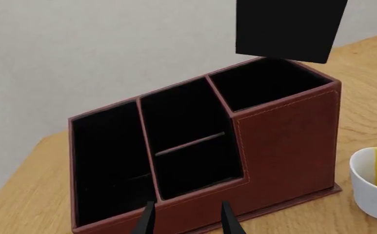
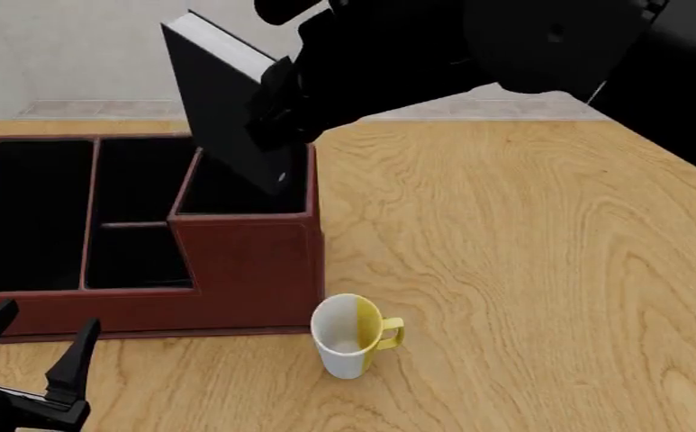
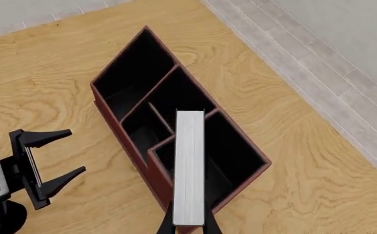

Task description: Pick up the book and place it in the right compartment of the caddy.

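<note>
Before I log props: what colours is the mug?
White outside with a yellow panel and handle, the mug shows best in the front view.

No readable text, label, brand or number appears on the book point(image 2: 230, 99), caddy point(image 2: 246, 270) or mug point(image 2: 350, 335)

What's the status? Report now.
Right gripper shut on book, above right compartment. Left gripper open, empty. Mug beside caddy, not blocking.

Black book point(image 2: 230, 112) with white page edges, reddish-brown black-lined caddy point(image 2: 251, 265), white-and-yellow mug point(image 2: 350, 333).
</note>
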Controlling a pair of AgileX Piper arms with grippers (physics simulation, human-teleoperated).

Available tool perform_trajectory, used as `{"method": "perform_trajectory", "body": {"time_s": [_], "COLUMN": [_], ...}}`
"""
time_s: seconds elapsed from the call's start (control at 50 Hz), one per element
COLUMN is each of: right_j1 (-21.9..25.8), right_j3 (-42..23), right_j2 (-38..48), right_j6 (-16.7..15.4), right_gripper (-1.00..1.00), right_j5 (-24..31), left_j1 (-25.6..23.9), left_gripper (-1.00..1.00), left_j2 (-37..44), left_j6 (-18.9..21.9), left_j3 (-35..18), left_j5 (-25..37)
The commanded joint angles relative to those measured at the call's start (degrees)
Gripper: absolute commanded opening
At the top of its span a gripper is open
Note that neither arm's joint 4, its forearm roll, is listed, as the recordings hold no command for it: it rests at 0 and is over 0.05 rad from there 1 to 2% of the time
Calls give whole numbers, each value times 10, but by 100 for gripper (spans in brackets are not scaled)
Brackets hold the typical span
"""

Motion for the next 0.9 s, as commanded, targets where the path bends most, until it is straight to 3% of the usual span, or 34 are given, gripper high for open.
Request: {"method": "perform_trajectory", "body": {"time_s": [0.02, 0.9], "right_j1": [-10, -45], "right_j3": [-8, 2], "right_j2": [14, 61], "right_j6": [11, 18], "right_gripper": [-100, -100], "right_j5": [-11, -58], "left_j1": [-1, -3], "left_gripper": [100, 100], "left_j2": [0, -3], "left_j6": [0, 0], "left_j3": [0, 0], "left_j5": [0, 4]}}
